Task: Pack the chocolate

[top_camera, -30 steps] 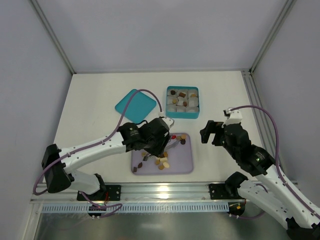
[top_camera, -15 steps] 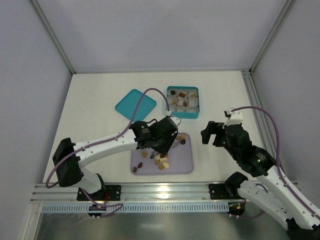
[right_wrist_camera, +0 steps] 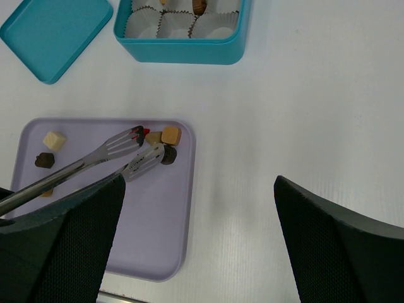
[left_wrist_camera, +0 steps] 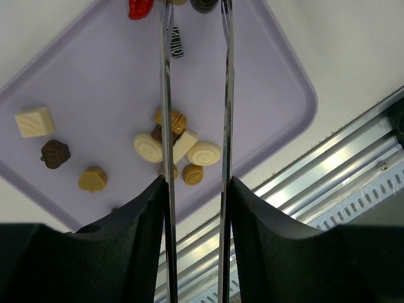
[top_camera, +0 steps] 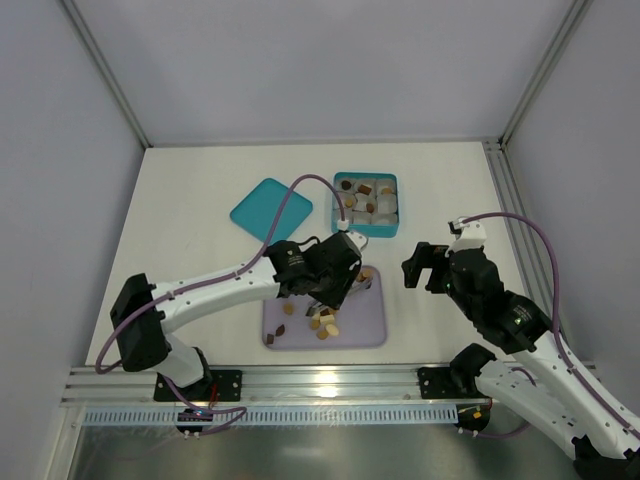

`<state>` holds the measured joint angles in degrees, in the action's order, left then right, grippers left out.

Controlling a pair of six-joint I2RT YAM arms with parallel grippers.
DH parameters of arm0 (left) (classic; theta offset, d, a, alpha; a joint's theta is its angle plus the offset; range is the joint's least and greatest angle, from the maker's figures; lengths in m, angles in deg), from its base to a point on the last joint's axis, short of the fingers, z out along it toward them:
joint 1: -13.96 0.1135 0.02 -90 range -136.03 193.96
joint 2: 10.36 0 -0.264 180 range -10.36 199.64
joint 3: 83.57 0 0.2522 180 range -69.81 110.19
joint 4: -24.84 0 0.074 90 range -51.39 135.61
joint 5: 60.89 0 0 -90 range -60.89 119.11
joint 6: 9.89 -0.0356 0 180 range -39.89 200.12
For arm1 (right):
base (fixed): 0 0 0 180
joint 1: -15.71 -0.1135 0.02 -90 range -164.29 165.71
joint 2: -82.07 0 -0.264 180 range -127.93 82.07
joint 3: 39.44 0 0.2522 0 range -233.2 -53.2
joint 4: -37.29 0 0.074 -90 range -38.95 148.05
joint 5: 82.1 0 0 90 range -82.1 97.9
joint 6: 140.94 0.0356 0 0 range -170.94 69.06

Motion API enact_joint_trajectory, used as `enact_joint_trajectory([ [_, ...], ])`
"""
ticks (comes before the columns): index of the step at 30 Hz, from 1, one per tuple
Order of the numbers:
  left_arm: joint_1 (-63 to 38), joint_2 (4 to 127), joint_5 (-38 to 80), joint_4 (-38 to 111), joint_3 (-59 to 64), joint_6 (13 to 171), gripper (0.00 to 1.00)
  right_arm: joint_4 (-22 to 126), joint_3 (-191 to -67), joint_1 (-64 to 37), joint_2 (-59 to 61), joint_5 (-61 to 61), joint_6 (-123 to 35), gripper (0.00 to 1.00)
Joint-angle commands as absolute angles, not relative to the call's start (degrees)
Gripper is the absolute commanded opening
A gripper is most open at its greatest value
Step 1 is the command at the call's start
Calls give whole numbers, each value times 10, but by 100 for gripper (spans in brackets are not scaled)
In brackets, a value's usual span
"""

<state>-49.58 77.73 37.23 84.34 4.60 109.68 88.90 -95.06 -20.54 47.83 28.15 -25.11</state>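
Chocolate pieces (left_wrist_camera: 180,145) in cream, tan and dark brown lie on a lilac tray (top_camera: 362,325). More sit in white cups in the teal box (top_camera: 366,205). My left gripper (top_camera: 335,270) is shut on metal tongs (left_wrist_camera: 165,95), whose arms run between its fingers (left_wrist_camera: 145,227). The tong tips (right_wrist_camera: 142,148) stand apart over the tray's far right corner, beside a red piece (right_wrist_camera: 146,132), a tan cube (right_wrist_camera: 170,135) and a dark piece (right_wrist_camera: 168,155). My right gripper (top_camera: 425,265) is open and empty above the bare table, right of the tray.
The teal lid (top_camera: 270,208) lies flat left of the box. The box (right_wrist_camera: 180,47) holds several empty white cups on its near side. An aluminium rail (top_camera: 330,380) runs along the table's near edge, just in front of the tray.
My left arm has swung right and farther from the bases, carrying the tongs toward the tray's far right corner. The right arm has not moved.
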Motion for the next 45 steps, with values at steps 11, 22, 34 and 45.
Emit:
enact_joint_trajectory([
  [11,-510,815,361,811,81,1089,42,882,-958,-204,481,293,-253,100],
  [22,-511,837,365,806,88,1088,41,884,-956,-204,484,296,-251,100],
  [34,-511,837,380,822,87,1089,33,881,-954,-204,481,293,-251,100],
  [45,-511,789,392,846,80,1094,33,880,-953,-204,482,293,-251,100],
])
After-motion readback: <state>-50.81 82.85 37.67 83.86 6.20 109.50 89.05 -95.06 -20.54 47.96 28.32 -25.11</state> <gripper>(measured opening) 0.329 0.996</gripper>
